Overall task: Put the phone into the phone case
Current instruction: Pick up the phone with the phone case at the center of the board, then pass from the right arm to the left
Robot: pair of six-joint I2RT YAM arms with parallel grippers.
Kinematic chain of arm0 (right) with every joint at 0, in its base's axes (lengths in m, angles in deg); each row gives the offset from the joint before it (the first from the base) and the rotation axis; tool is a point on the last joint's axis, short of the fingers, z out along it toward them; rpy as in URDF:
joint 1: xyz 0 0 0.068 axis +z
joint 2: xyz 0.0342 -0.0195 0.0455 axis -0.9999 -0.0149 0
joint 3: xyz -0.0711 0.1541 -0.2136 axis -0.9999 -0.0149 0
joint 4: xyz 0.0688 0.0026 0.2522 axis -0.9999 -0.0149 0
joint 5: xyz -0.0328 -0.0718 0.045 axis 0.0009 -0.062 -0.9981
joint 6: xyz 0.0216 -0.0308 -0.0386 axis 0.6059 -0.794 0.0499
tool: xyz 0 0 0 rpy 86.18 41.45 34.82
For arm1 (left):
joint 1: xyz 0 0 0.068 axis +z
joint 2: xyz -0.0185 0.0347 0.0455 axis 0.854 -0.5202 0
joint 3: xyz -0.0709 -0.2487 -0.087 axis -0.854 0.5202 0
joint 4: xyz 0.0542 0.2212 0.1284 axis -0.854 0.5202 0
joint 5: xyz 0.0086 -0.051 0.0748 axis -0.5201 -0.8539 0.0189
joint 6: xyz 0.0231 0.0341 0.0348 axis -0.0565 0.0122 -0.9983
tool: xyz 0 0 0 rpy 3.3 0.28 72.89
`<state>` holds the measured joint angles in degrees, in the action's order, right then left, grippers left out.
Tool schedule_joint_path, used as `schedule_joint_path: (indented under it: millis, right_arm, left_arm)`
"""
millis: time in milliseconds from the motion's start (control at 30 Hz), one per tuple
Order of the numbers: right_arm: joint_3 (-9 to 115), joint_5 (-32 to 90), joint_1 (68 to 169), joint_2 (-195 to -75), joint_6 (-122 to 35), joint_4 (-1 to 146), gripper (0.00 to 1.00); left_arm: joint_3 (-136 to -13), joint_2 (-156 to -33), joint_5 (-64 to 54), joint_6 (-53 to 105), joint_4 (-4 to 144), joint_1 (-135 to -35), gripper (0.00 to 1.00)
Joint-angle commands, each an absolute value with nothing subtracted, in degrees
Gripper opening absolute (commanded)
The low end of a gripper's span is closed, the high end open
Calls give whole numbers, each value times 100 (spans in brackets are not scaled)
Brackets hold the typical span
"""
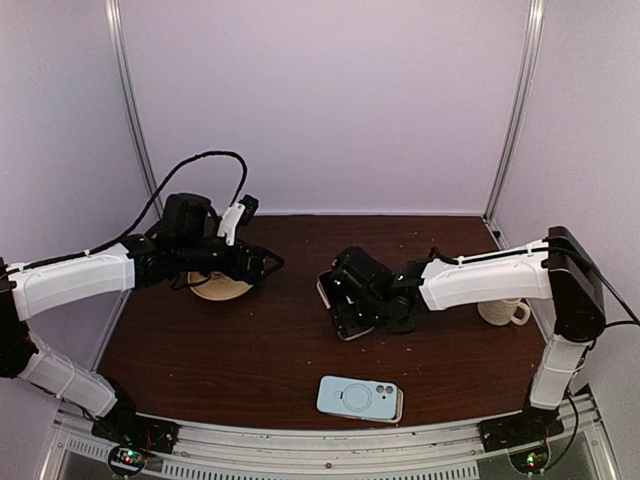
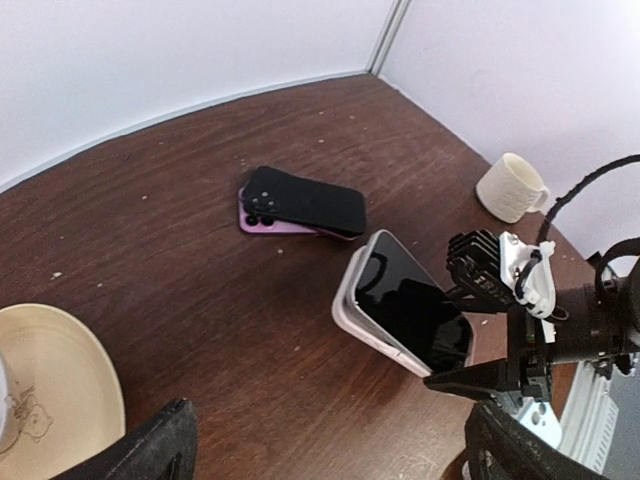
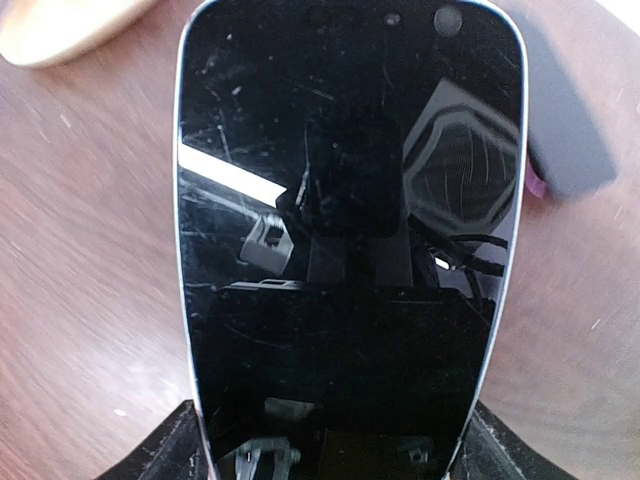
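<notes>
Phone (image 2: 410, 315) clamped at 1 end between right gripper (image 3: 330, 445) fingers, screen up, tilted above table (image 1: 250, 350) near centre. Light-blue phone case (image 1: 360, 398) flat by front edge, well apart from phone. Left gripper (image 2: 335, 452) spread wide, holding nothing, over tan plate (image 1: 220, 288) at left. Black slab (image 2: 305, 200) lies on purple phone (image 2: 262, 224) beyond. Cream mug (image 1: 503, 312) at right.
</notes>
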<state>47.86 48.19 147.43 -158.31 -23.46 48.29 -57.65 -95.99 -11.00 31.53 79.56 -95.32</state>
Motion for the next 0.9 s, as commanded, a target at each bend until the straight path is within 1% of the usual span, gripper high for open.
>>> schedule_joint_path:
  millis: [0,100,267,367,467,700,767,867]
  right_arm:
    - [5021,5626,14919,-15245,-2836,5716,9]
    - [5186,5825,15103,-15105,-3107,5999,9]
    - [5455,5884,15351,-15063,-3389,6283,9]
    - [5503,5863,15451,-15056,-3456,6444,9]
    - [5501,5873,15543,-15021,-3534,6603,8]
    - [5429,5973,15621,-14939,-3667,6708,8]
    - [5414,5965,15621,-14915,-3690,6742,8]
    - [5408,5973,15621,-14912,-3731,6758,8]
  left_arm:
    - [-5317,-9510,-2241,4013,6314,-9487,98]
    - [-5023,-9591,-2477,4732,5492,-9507,98]
    - [-4857,-9674,-2321,5319,4655,-9592,98]
    - [-4791,-9709,-2188,5505,4347,-9700,98]
    - [-4765,-9752,-1934,5548,4385,-9811,96]
    - [-4862,-9757,-1577,5357,4469,-10027,74]
    - [-4845,-9777,-1496,5400,4430,-10071,65]
    - [-4797,-9839,-1486,5511,4299,-10099,47]
